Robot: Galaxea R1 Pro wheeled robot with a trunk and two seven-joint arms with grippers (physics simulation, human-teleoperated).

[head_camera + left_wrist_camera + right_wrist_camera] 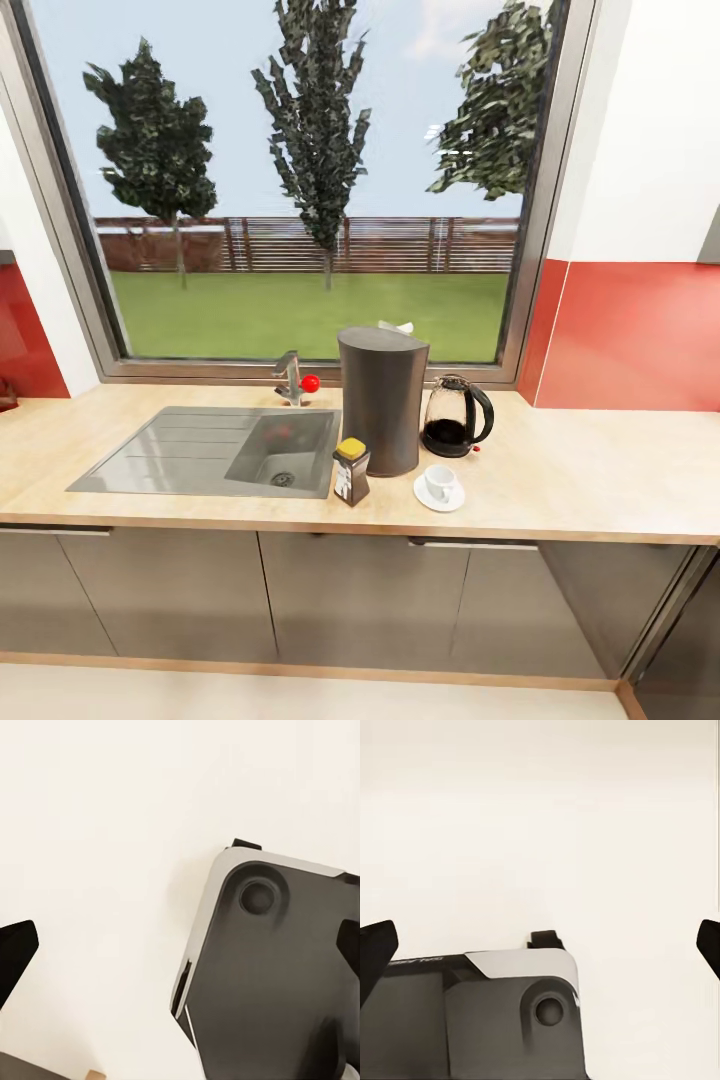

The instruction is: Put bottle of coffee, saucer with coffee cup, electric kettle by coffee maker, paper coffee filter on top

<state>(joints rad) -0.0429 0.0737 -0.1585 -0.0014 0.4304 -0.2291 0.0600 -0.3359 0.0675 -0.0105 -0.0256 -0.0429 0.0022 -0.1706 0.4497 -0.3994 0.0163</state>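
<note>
White filter (396,327) half-hidden behind coffee maker (381,398)

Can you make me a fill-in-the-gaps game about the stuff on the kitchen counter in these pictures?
1. The small white coffee cup sits on a flat round white ____.
2. The small dark brown jar of coffee has a ____ lid.
3. The rounded clear glass kettle with a black handle stands on the light beige wood countertop, to the ____ of the tall dark grey coffee maker in the head view.
4. The grey sink has a tap with a ____ knob.

Missing words: saucer; yellow; right; red
</note>
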